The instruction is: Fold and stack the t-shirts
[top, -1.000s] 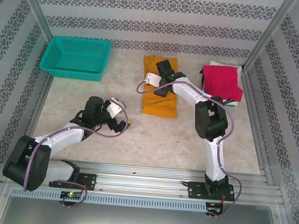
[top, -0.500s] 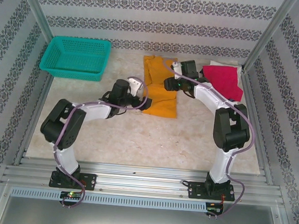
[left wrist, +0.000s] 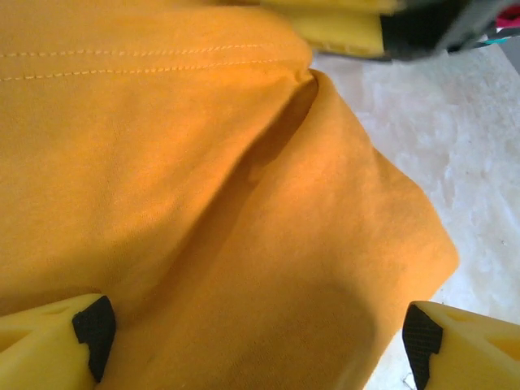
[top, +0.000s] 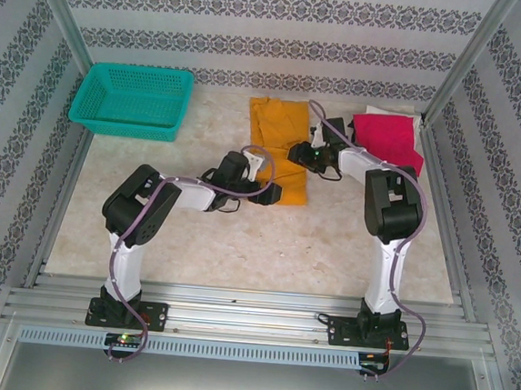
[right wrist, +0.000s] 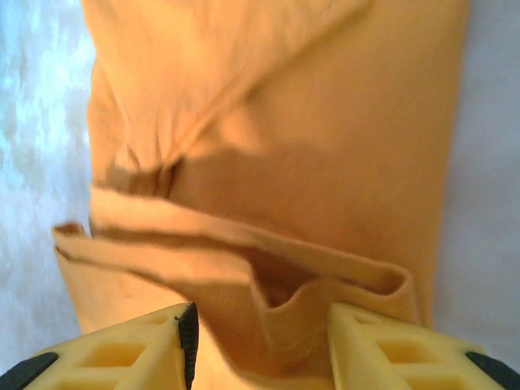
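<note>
The left arm (top: 122, 270) and right arm (top: 381, 269) are built alike: white links between bulky black joints, a purple cable (top: 314, 108) trailing along each, and black base plates (top: 127, 311) on the near rail. The left gripper (left wrist: 258, 340) and right gripper (right wrist: 262, 333) have blocky yellow fingers (left wrist: 41, 349) with black pads (left wrist: 96, 329).

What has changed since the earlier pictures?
The left pincer swung out from the left side to the near edge of the orange shirt and is open over it. The right pincer shifted slightly from the shirt's middle toward its right edge, straddling a fold. The orange shirt, red shirt and basket stayed put.
</note>
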